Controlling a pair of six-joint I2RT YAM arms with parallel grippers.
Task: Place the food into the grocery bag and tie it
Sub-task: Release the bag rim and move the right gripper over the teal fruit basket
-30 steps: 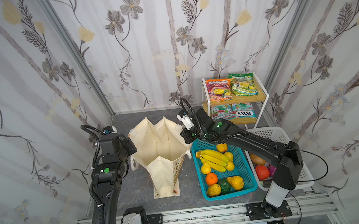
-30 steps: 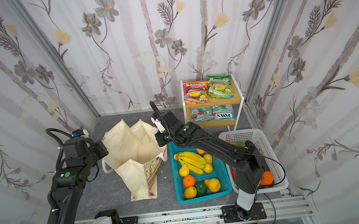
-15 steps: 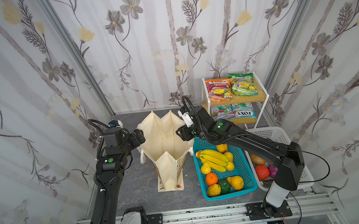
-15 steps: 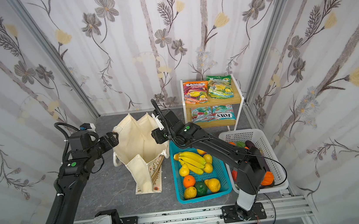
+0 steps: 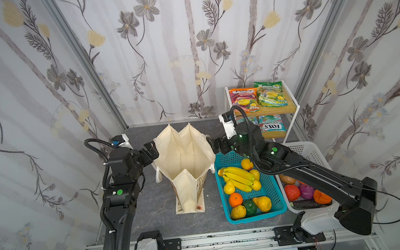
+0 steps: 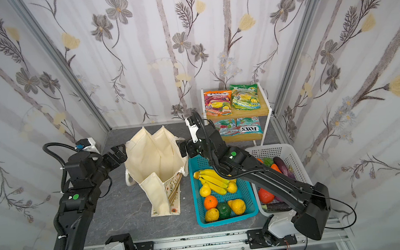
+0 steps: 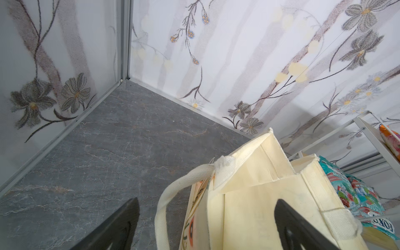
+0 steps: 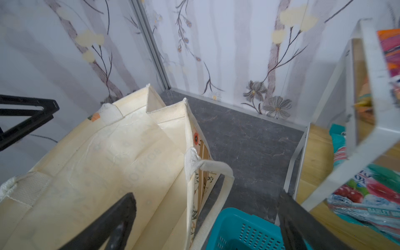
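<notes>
Tote stands between left tool and right tool — both gaping.

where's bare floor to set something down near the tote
The widest bare floor lies between the left arm, the tote and the front rail. A narrower strip runs behind the tote along the back wall. The right side is crowded: blue basket, white basket and shelf rack stand close together.
</notes>
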